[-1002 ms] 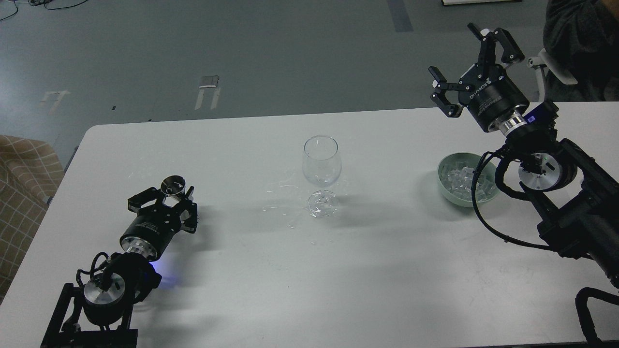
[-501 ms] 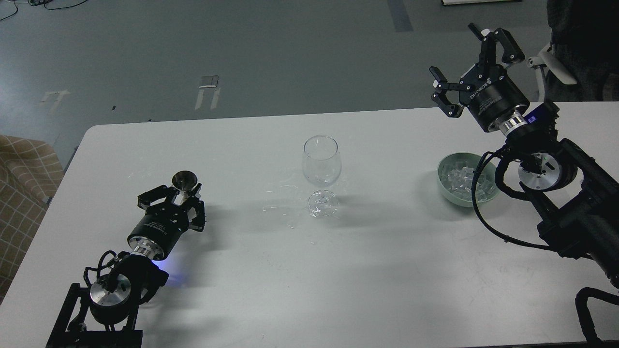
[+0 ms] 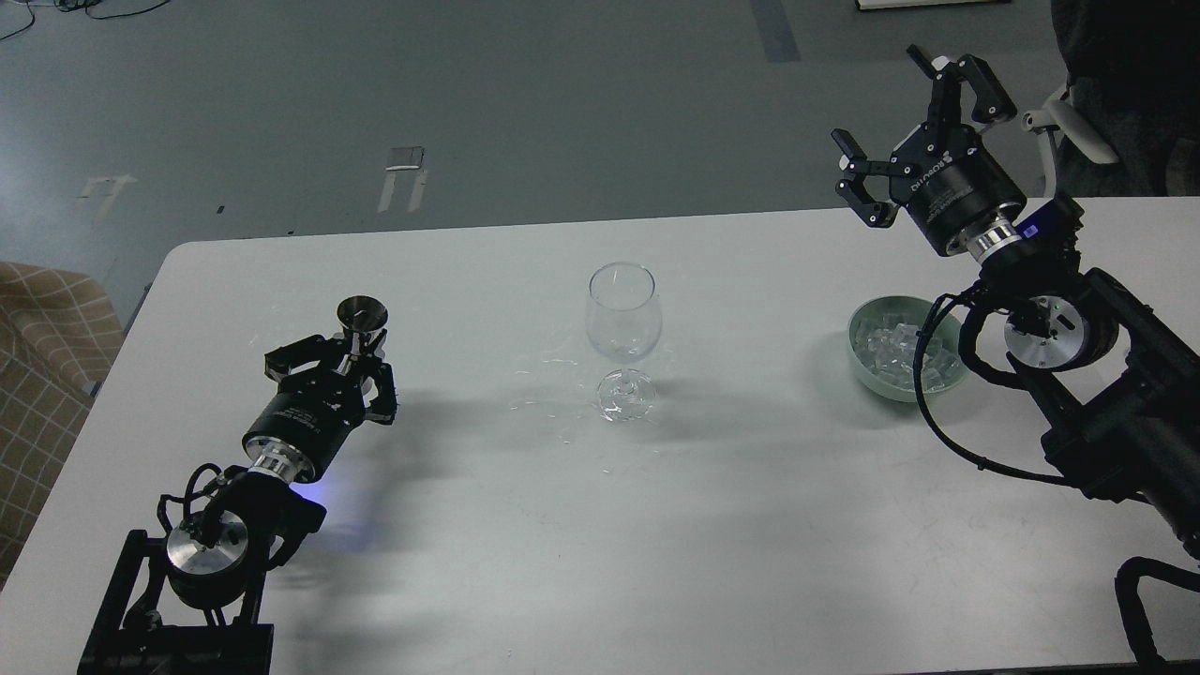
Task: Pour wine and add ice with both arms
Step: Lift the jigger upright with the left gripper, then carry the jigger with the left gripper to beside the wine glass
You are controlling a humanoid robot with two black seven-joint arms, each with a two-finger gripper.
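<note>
1. A wide white rectangular counter [image 3: 750, 525] with rounded corners stands on a grey floor, and both black jointed arms reach over it from the near side.
2. The left black two-fingered end effector [image 3: 349, 361] sits low over the counter's left part, its fingers closed around the narrow waist of a small steel double-cone jigger [image 3: 360, 323].
3. The jigger stands roughly upright in that grip, its open round mouth facing up; whether any wine lies inside it I cannot tell from here.
4. A clear stemmed wine glass [image 3: 623, 323] stands upright near the middle of the counter, well apart from the left end effector and to its right.
5. The glass bowl looks clear; no liquid level can be made out in it.
6. Small glinting wet marks [image 3: 553, 394] are scattered on the counter just left of the glass foot.
7. A pale green round bowl [image 3: 877, 361] rests at the counter's right side, partly behind the right arm's looping black cable [image 3: 937, 422].
8. The ice [image 3: 891, 342], a heap of small clear cubes, lies inside that bowl.
9. The right black end effector marked ROBOTIQ [image 3: 914, 103] is raised beyond the bowl, past the counter's far edge, fingers spread wide and holding nothing.
</note>
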